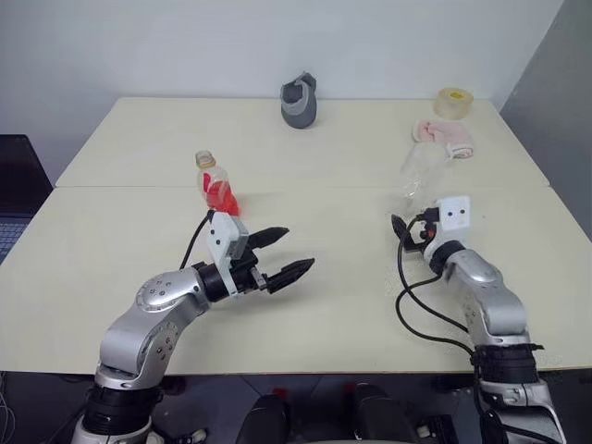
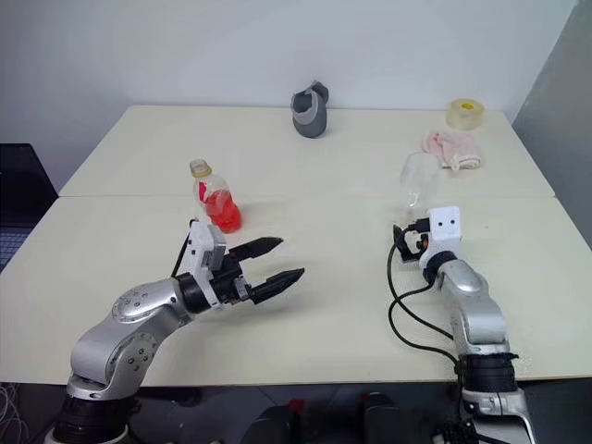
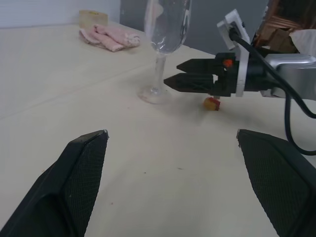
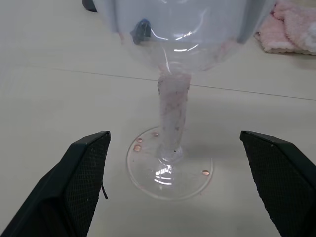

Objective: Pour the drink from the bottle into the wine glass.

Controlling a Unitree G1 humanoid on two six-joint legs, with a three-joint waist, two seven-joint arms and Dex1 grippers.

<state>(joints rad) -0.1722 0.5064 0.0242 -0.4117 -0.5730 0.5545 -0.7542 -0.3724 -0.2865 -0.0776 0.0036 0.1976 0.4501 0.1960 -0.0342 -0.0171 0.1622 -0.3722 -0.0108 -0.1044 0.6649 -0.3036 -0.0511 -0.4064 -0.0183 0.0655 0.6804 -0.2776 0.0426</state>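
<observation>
Two grippers standing released — the right gripper point(image 4: 173, 182) facing the wine glass point(image 4: 170, 123) stem, the left gripper point(image 1: 285, 256) hovering near the bottle point(image 1: 216, 187).

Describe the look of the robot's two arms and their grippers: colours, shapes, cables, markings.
Both arms are rounded silver-grey metal shells with black joint sections. The left gripper and right gripper each have two black, tapered, pointed fingers; their inner pads are finely textured. A white block sits at each wrist, the right one marked with two dark dots. Black cables loop along both arms.
</observation>
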